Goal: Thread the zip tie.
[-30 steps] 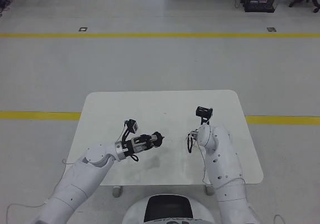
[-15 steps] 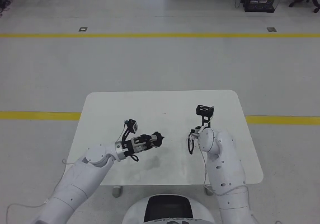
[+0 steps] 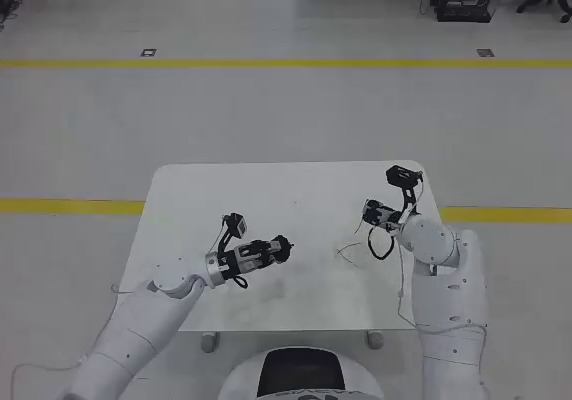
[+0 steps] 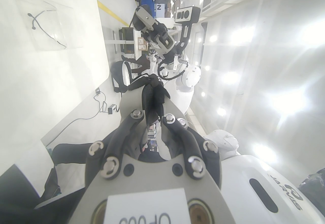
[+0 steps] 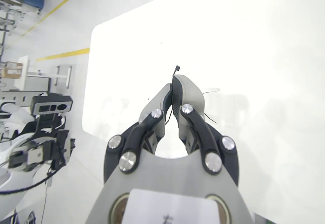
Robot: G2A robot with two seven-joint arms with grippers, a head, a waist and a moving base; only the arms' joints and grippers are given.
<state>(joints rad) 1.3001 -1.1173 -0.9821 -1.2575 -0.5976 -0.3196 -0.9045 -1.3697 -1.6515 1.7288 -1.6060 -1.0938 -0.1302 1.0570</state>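
Zip tie (image 5: 177,67): black, clamped between the closed pads of the right gripper (image 5: 172,83), held above the white table (image 3: 266,190). Its small square head pokes just past the fingertips, and the thin tail trails out behind the pads. Left gripper (image 4: 153,88) hangs over the table's middle, well apart from the right one, fingers pressed together with a small black piece between them. Clear plastic bag (image 4: 68,22) holding other black strands lies on the table. Risks, as I judge them: the tail is loose and unsupported, so it may sway off the head's slot. So little head protrudes that a nudge could twist it in the pads. A closed left gripper cannot catch the tail.
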